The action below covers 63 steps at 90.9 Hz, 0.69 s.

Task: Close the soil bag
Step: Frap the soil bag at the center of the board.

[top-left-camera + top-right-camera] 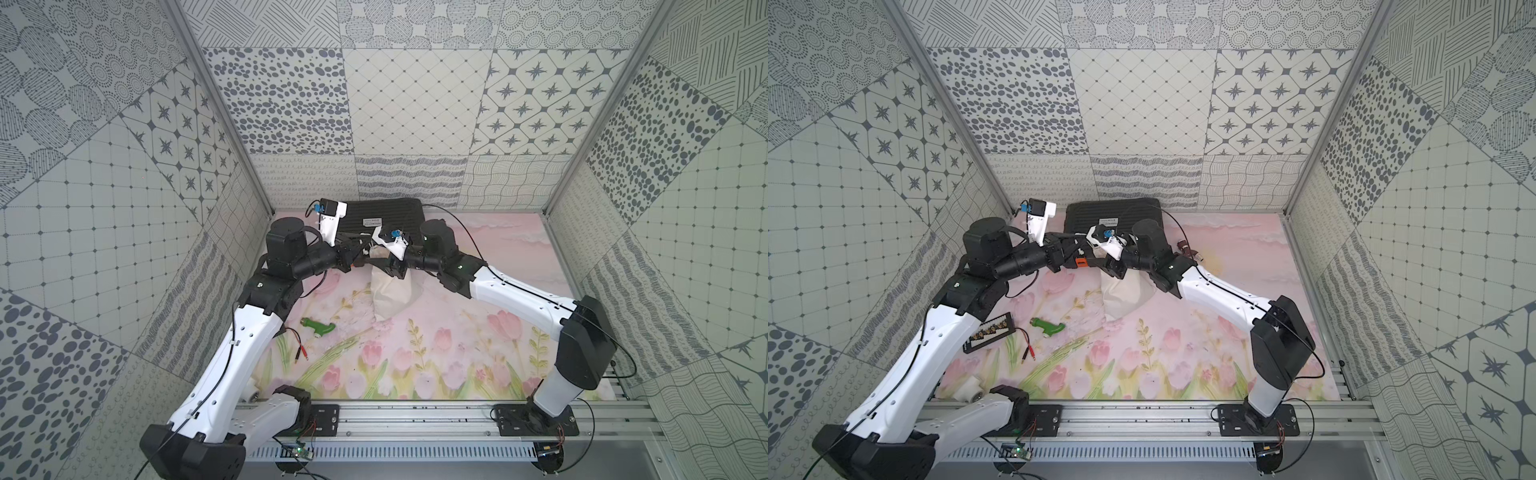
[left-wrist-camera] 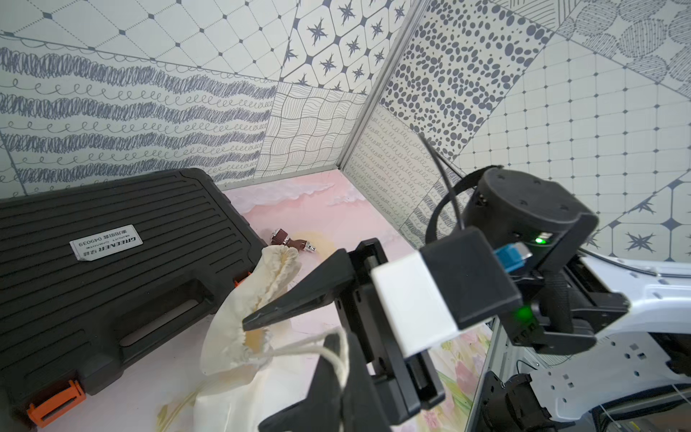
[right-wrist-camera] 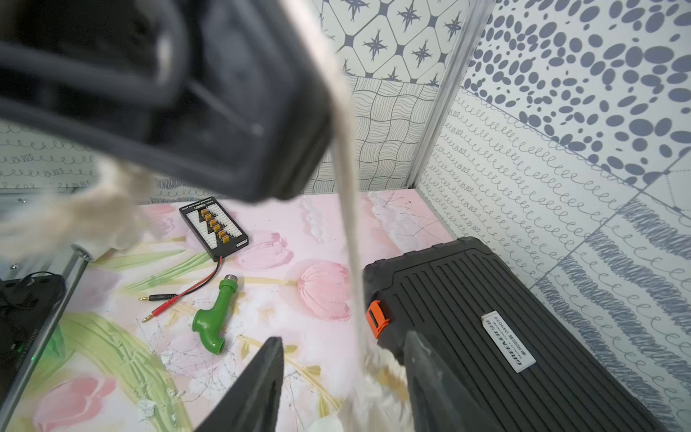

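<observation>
Tulip mat (image 1: 415, 365) has our soil bag (image 1: 390, 291) lying just beside the black tool case (image 2: 112, 262), with its gathered mouth between the spread jaws of the right gripper (image 3: 342, 336), and we see its drawstring (image 3: 351, 224) running taut to the clamped-shut left gripper (image 1: 358, 249).

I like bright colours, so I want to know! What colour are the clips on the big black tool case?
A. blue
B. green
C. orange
C: the latch at the edge of the black tool case is orange, and the right wrist view shows an orange one too.
</observation>
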### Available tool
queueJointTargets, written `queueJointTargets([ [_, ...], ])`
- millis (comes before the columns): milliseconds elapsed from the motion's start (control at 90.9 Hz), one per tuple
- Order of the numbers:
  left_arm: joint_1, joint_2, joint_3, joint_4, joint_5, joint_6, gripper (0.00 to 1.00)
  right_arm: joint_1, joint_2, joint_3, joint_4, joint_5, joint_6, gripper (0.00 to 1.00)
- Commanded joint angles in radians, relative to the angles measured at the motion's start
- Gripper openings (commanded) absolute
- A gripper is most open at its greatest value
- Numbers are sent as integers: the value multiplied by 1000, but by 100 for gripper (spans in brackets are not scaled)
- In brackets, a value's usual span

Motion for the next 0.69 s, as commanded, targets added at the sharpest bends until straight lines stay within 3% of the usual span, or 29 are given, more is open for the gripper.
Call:
queueJointTargets([
  [0, -14, -8, 23, -1, 52, 23, 0, 7, 14, 51, 101, -8, 15, 49],
  [231, -36, -13, 22, -26, 37, 42, 0, 6, 28, 57, 160, 8, 40, 31],
  [429, -36, -44, 23, -29, -4, 44, 0, 0, 32, 39, 121, 61, 23, 10],
  [682, 2, -108, 10, -14, -134, 24, 0, -85, -35, -136, 47, 220, -6, 5],
])
